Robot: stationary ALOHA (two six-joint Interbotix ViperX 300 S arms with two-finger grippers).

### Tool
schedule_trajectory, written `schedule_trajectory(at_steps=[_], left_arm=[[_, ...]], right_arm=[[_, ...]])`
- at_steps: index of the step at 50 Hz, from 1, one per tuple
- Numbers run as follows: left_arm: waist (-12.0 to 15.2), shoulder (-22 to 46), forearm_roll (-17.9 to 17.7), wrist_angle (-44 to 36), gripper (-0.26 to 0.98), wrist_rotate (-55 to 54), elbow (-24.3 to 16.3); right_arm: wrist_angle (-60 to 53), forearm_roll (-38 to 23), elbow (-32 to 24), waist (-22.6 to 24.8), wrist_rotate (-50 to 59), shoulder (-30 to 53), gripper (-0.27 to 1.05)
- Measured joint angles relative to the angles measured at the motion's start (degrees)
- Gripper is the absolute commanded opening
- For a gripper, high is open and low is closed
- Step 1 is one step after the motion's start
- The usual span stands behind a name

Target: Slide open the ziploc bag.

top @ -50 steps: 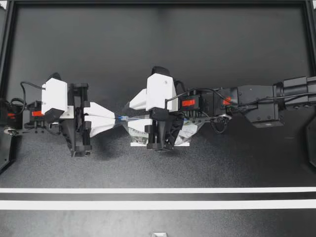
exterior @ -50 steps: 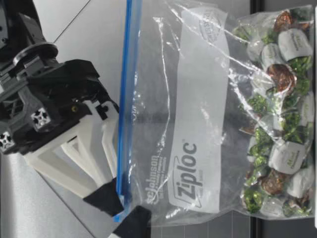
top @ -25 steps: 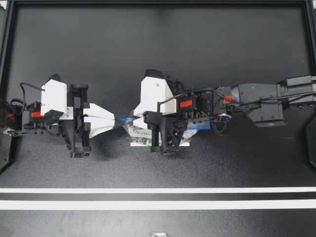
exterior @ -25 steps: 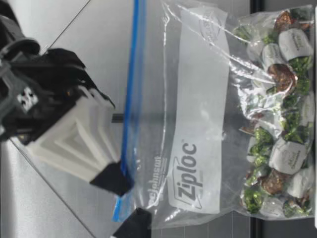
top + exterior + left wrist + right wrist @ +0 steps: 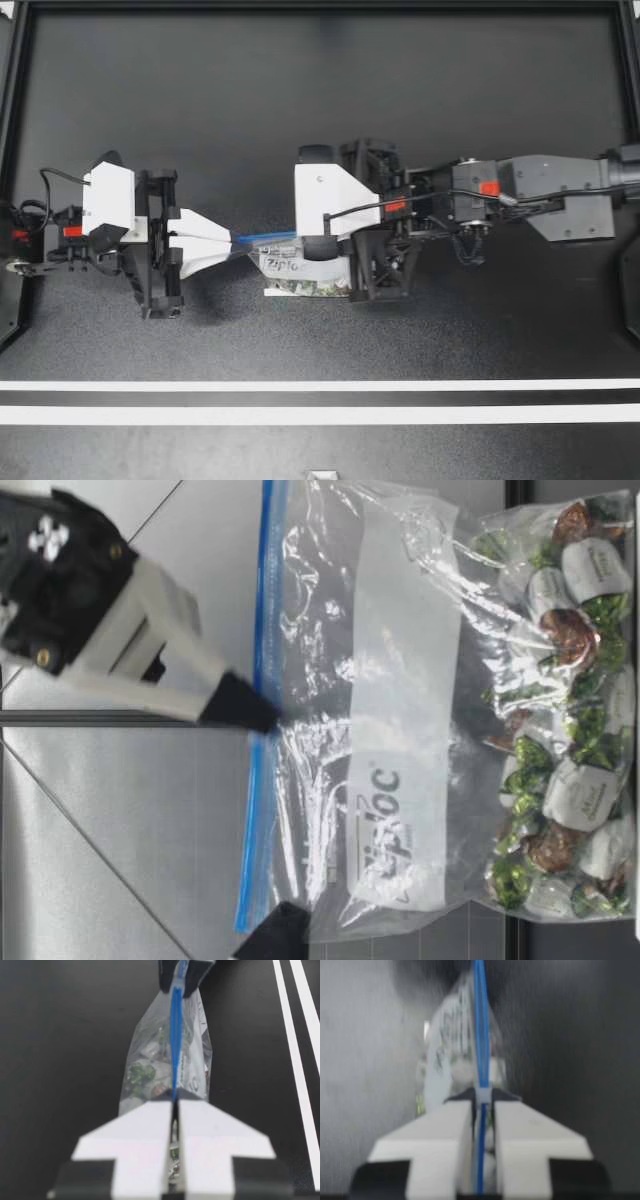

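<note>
My left gripper (image 5: 232, 240) is clamped on one end of the bag's blue zip (image 5: 268, 238), and my right gripper (image 5: 312, 243) pinches the zip farther along. The bag (image 5: 300, 280) stands upright between them at mid-table, with candies (image 5: 570, 730) in its bottom

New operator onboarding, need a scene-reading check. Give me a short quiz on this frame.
1. True or false: the left hand and the right hand are both shut on the blue zipper strip of the ziploc bag.
2. The bag holds: A wrapped candies, B screws, C coins.
3. Which hand pinches the strip's end at the bag's corner?
Key: 1 true; 2 A; 3 left.
</note>
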Motion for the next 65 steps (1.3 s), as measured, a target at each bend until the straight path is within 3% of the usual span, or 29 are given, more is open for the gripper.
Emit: schedule_trajectory(at_steps=[32,55,65], left_arm=[[0.26,0.0,0.0,0.09,-0.21,1.32,0.18],[0.88,-1.85,-0.97,0.09,-0.21,1.85,2.02],[0.88,-1.41,-0.62,0.18,-0.07,2.11,1.49]], right_arm=[[3.87,-0.26,12.39,0.09,1.05,-12.13,-0.11],[1.67,-0.35,15.21,0.0,1.41,-14.59,-0.1],[0.44,-0.35,16.17,0.0,2.64,-14.5,-0.03]])
